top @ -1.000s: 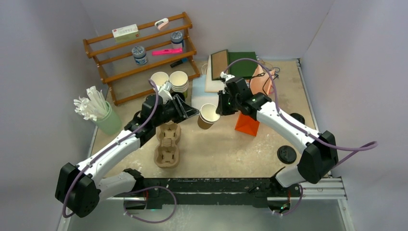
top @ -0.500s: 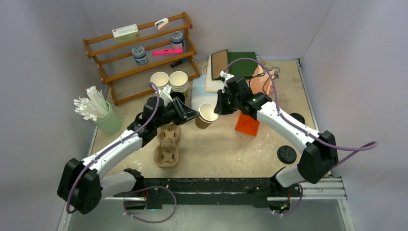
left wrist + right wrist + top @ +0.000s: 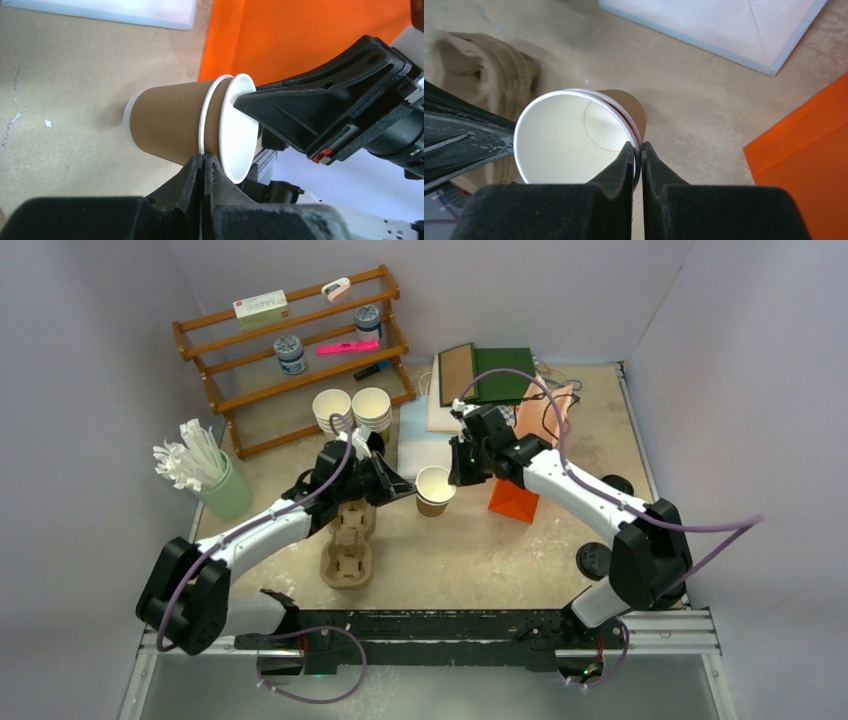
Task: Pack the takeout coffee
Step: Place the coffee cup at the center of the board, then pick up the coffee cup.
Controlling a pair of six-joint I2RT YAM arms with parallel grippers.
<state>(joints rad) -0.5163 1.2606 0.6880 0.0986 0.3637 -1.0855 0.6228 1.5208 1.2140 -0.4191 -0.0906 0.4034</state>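
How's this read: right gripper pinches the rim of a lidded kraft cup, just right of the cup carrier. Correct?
Not lidded: the right wrist view looks straight into the open kraft cup, pale inside, no lid. The rest holds: the right gripper pinches its rim, just right of the cup carrier.

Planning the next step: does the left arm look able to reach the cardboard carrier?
Probably yes: the carrier lies close beside the left gripper, nothing between, though that gripper is shut on the kraft cup.
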